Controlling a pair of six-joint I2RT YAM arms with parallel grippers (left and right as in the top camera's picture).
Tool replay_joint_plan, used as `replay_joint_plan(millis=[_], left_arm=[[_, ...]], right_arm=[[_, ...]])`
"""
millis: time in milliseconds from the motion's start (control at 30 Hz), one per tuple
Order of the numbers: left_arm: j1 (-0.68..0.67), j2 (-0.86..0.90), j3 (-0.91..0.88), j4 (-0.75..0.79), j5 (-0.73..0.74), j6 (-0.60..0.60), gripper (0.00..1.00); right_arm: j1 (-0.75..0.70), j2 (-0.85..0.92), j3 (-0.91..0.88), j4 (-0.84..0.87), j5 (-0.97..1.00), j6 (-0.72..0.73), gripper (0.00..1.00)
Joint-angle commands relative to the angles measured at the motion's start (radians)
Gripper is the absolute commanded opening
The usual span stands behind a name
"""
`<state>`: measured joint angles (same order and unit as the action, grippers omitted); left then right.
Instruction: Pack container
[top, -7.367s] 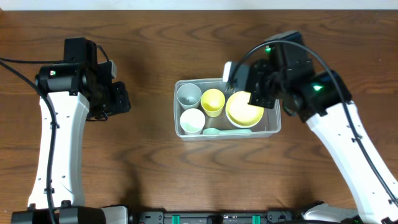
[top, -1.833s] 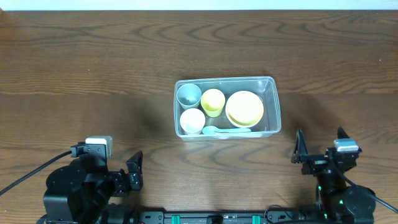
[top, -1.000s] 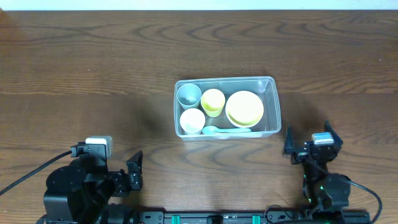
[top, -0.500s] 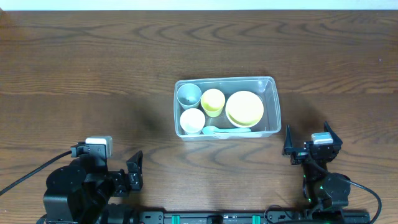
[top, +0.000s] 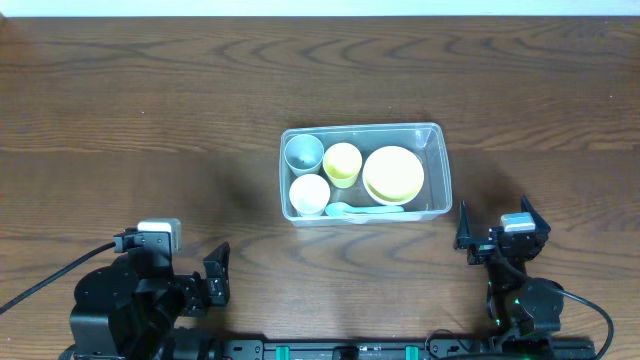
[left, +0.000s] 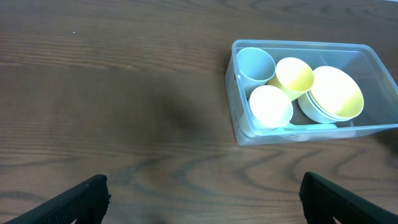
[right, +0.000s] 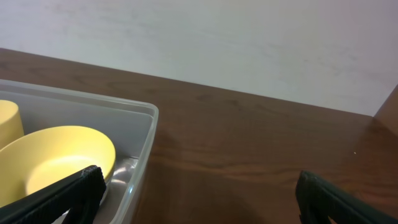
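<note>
Counter (top: 150, 90): dark brown wood, grain running L-R, matte w/ a soft shadow patch L of centre. Directly on it: the container (top: 436, 172), clear rect. tub w/ rounded corners + rim, sat flat approx. mid-counter, slightly R of centre, long side parallel to far edge.

The left arm (top: 125, 305) sits folded high over its base. The left gripper (left: 202, 190) points forward, jaws spread wide, nothing between them. The right arm (top: 522, 300) is folded lower. The right gripper (right: 199, 183) points forward, its fingers (right: 74, 190) wide apart and empty.
</note>
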<state>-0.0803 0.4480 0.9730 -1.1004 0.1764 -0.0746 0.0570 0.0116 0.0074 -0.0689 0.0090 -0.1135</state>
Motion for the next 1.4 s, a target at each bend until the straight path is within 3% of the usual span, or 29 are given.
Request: replay_joint_plan(millis=[0, 200, 400, 700, 1000, 1367], left_arm=[[0.002, -0.01, -0.005, -0.025, -0.015, 0.009, 0.98], [0.034, -0.096, -0.056, -0.042, -0.032, 0.052, 0.98], [0.074, -0.277, -0.292, 0.119, -0.032, 0.119, 0.98], [0.08, -0.399, -0.665, 0.588, -0.032, 0.135, 0.98], [0.09, -0.433, -0.906, 0.965, -0.055, 0.262, 0.98], [0.097, -0.446, -0.967, 1.035, -0.091, 0.239, 0.98]], right_arm=[[0.011, -0.007, -0.002, -0.004, 0.01, -0.007, 0.99], [0.011, -0.007, -0.002, -0.004, 0.01, -0.007, 0.99], [0.011, -0.007, -0.002, -0.004, 0.01, -0.007, 0.99], [0.011, -0.007, -0.002, -0.004, 0.01, -0.007, 0.99], [0.011, -0.007, -0.002, -0.004, 0.01, -0.007, 0.99], [0.011, -0.007, -0.002, -0.004, 0.01, -0.007, 0.99]])
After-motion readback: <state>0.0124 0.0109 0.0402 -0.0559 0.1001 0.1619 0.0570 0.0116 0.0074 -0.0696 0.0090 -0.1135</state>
